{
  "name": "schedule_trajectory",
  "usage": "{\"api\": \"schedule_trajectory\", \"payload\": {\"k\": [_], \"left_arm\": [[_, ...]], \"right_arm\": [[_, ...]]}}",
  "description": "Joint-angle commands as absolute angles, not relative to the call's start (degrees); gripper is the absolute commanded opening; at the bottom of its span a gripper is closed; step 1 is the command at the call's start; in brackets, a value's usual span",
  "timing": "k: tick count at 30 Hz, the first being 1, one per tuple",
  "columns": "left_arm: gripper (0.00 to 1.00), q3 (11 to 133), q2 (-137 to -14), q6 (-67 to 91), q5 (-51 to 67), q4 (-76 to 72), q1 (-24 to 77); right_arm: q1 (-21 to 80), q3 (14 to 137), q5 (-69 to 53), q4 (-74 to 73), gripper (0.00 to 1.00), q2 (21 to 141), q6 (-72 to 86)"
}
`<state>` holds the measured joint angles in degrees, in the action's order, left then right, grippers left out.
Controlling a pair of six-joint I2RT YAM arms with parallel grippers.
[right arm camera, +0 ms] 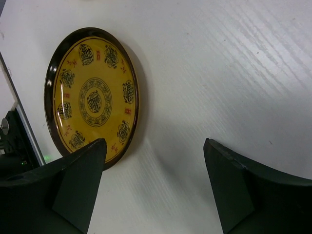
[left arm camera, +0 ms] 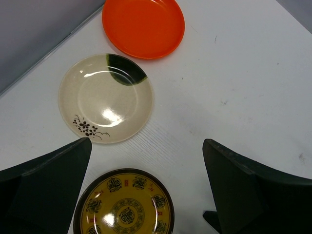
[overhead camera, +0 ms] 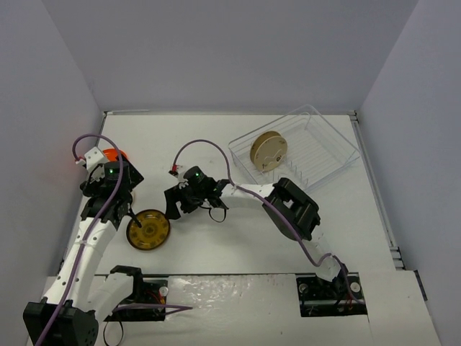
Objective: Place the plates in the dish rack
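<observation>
My left gripper stands wide open and empty above 3 plates lying flat: the orange plate, a cream plate and the brown plate. My right gripper is open too, holding nothing, just beside the brown plate. Two more plates stand upright in the dish rack.

There are five plates. In the left wrist view, an orange plate sits at top, a cream plate at centre-left and a brown-and-yellow plate at bottom. Two more plates are in the one clear rack, upper right of the top view.
</observation>
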<state>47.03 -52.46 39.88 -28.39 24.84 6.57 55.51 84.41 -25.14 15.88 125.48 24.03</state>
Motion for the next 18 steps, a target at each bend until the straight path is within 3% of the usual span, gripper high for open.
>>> {"api": "schedule_trajectory", "payload": {"k": [1,18], "left_arm": [[0.97,47.24,-52.61,40.08,-28.38,21.91,6.15],[0.97,46.37,-51.33,40.04,-27.56,21.53,6.15]], "right_arm": [[56.21,87.38,-29.10,17.25,0.74,126.25,25.36],[57.48,92.74,-35.42,12.62,0.53,133.28,31.48]]}}
